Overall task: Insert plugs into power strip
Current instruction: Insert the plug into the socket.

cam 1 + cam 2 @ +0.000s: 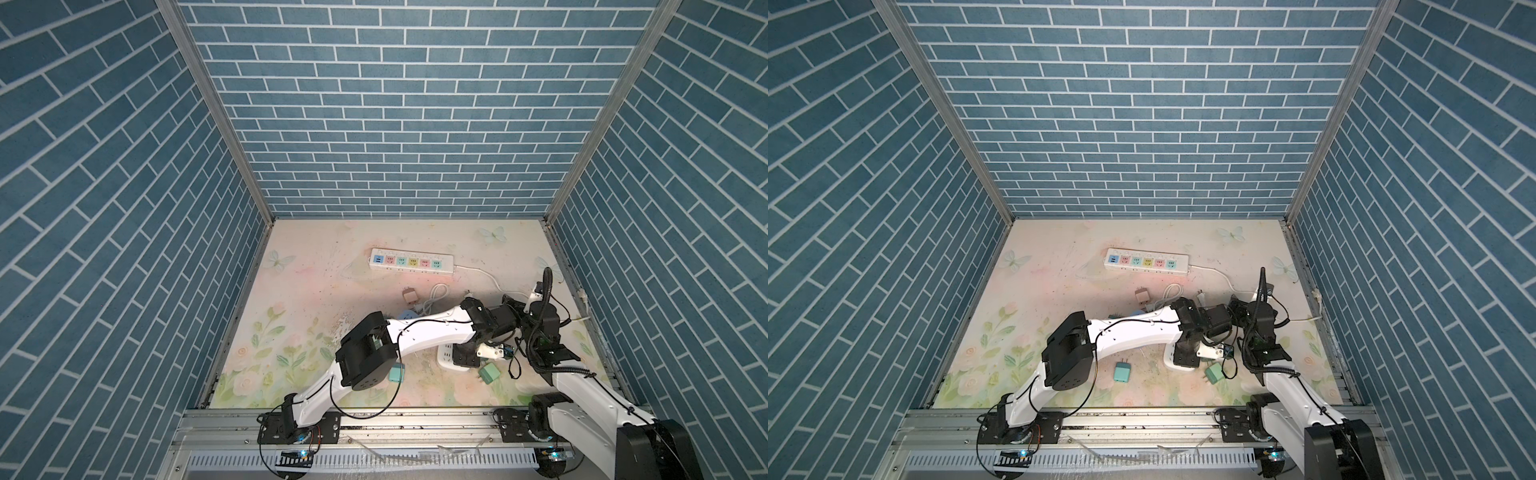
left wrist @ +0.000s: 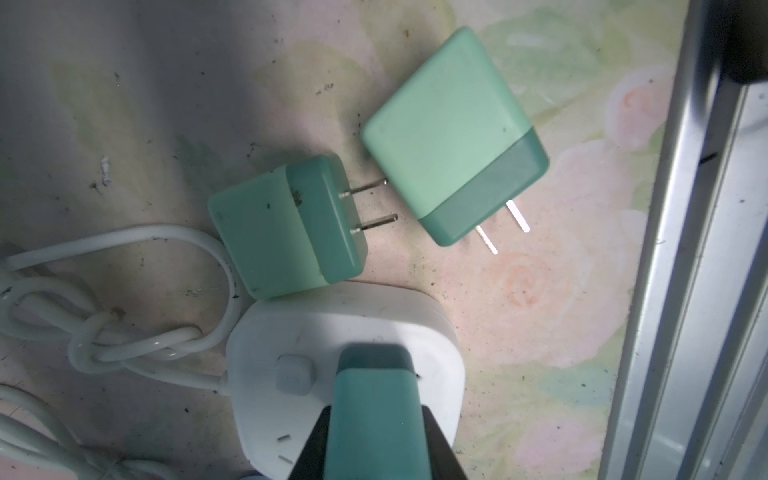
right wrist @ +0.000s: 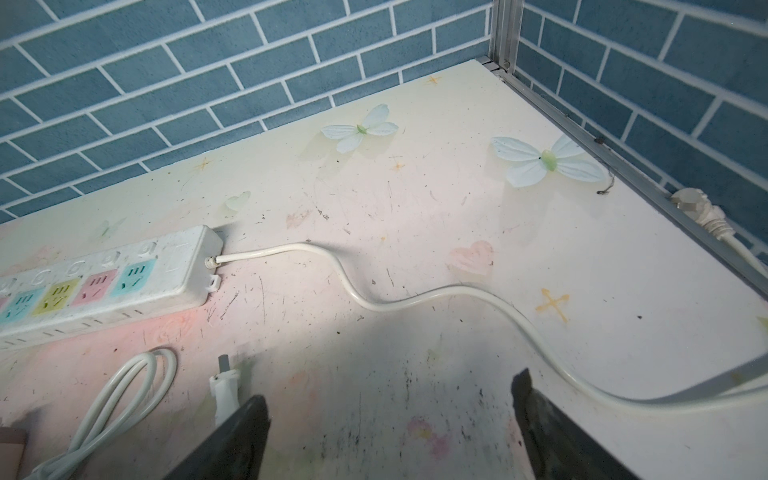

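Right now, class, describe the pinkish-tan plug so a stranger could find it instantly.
Find the long white power strip with coloured sockets near the back wall. On its near side, beside a coiled white cord, lies the pinkish-tan plug: the only tan one among teal and green.

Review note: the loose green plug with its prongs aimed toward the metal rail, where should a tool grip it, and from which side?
Come straight down on the plug. It lies flat on a broad face, so close across its two narrow sides on the pale half, leaving the darker prong end free. A second plug's prong tip seems to touch one side; expect a nudge.
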Controlling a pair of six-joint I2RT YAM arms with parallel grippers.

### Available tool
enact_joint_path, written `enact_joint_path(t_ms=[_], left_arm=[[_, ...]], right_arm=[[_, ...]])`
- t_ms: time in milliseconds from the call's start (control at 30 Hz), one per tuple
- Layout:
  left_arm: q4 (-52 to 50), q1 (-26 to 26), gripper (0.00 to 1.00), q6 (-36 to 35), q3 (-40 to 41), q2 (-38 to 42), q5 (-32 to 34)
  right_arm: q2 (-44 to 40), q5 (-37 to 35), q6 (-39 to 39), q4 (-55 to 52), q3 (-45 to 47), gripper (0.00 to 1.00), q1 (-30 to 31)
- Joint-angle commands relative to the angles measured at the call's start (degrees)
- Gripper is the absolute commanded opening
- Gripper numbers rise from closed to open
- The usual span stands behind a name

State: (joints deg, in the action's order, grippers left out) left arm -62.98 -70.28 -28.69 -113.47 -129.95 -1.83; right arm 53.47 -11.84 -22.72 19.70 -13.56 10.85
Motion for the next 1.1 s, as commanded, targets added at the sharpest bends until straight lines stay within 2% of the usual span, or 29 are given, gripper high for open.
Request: enact_joint_path(t_ms=[0,200,433,500,567,600,633,900,1067], left_arm=[[-0.02,1.83,0.0,2.97,3.36,-2.65,1.56],[2.76,5.03,0.0,5.79,6.87,-0.5,2.76],[2.33,5.28,0.0,5.55,6.32,-1.0,1.83],[2.29,5.33,0.12,5.67,6.15,-1.15,1.93],[2.42,5.33,0.34,5.68,6.05,-1.01,1.72],[2.48,5.33,0.91,5.57,5.9,-0.75,1.17],[2.51,5.31,0.99,5.45,5.75,-0.37,0.28],[5.66,5.2,1.0,5.44,6.83,7.92,-2.11],[11.3,5.19,1.0,7.71,13.99,18.91,-1.59]], right_arm=[[0.24,0.21,-1.65,-0.06,-1.38,0.94,-0.29],[0.21,0.11,-1.71,-0.11,-1.39,0.94,-0.28],[-0.2,-0.29,-1.89,-0.14,-1.16,0.94,-0.24],[-0.1,-0.3,-1.89,-0.11,-1.14,0.94,-0.31],[-0.13,-0.38,-1.92,-0.11,-1.12,0.94,-0.26],[-0.2,-0.35,-1.9,-0.15,-1.12,0.94,-0.26],[-0.21,-0.29,-1.89,-0.11,-1.16,0.94,-0.22],[-0.69,-1.18,-2.33,-0.85,-1.2,0.99,-0.39],[-1.17,-1.78,-2.5,-1.15,-1.2,0.99,-0.48]])
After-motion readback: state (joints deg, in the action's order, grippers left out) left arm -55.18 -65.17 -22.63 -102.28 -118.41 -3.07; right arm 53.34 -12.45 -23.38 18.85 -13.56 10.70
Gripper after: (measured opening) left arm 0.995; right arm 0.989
